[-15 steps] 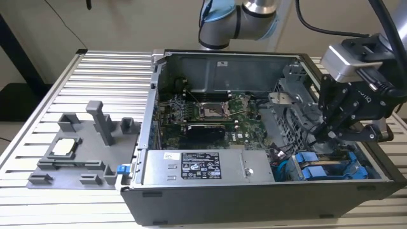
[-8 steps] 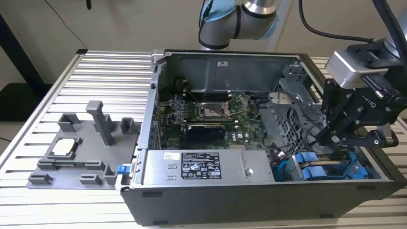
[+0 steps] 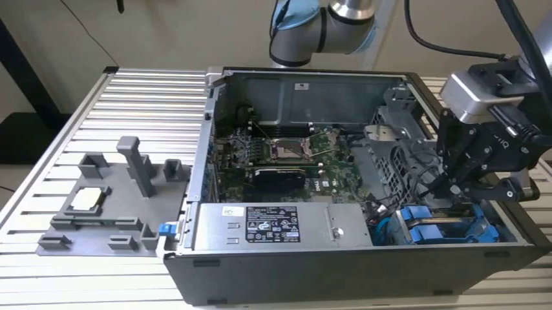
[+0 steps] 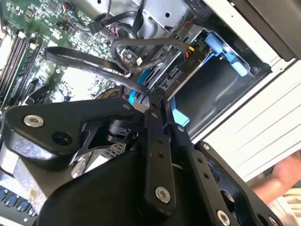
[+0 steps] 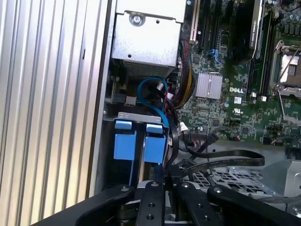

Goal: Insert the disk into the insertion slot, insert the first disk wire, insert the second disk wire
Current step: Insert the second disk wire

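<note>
Open black computer case [image 3: 285, 258] lying on its side on the ribbed aluminium worktop [image 3: 147, 103], toward the worktop's edge on the exterior view's right. Inside the case, at the corner nearest the camera on the exterior view's right, two flat drives in bright blue plastic carrier frames, side by side in the drive cage. Seated already in the slot, as far as can be judged: the disk [image 5: 154, 143], next to the other similar blue-framed drive [image 5: 124, 141]. Which of the two is the task's own, not fully certain.

Handling, as a judgement: a stiff, rather heavy metal body, sensitive to shocks; plastic frame a little flexible, so best taken by the blue frame's end tab, not by the label face. Thin black flat cables [image 5: 221, 160] soft and springy, lying in loops just beside the drives; better held close to the connector, not on the loose loop.

Black gripper [image 3: 453, 187] reaching down from the wrist into the case, just above the blue frames, arm coming over the case wall on the exterior view's right. Fingers [image 5: 155, 188] pressed close together in both wrist views, tips right at a cable near the drive cage [image 4: 155, 101]; whether a cable is really pinched between them, cannot tell.

A grey plastic fixture [image 3: 103, 206] standing apart near the worktop's opposite edge.
</note>
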Motion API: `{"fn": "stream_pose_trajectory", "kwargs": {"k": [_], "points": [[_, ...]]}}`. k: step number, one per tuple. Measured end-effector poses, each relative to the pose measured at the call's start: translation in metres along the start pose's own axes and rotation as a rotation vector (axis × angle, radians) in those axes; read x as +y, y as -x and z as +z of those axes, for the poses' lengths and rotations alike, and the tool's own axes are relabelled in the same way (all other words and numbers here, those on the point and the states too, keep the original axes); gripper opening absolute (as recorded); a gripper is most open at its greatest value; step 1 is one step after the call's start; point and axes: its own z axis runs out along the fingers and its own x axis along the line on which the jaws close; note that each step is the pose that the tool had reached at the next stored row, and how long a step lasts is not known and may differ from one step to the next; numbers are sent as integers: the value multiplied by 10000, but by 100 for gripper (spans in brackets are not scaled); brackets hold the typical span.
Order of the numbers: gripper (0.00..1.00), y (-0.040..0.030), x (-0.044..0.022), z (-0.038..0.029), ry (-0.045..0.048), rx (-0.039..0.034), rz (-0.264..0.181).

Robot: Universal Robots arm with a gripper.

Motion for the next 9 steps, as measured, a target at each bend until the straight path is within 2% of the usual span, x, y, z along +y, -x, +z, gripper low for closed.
{"fn": "stream_pose_trajectory", "kwargs": {"k": [2, 4, 9], "points": [[16, -1, 0, 18, -97, 11, -7], [16, -6, -1, 39, -150, 14, -10], [16, -30, -21, 86, -182, 17, 75]]}}
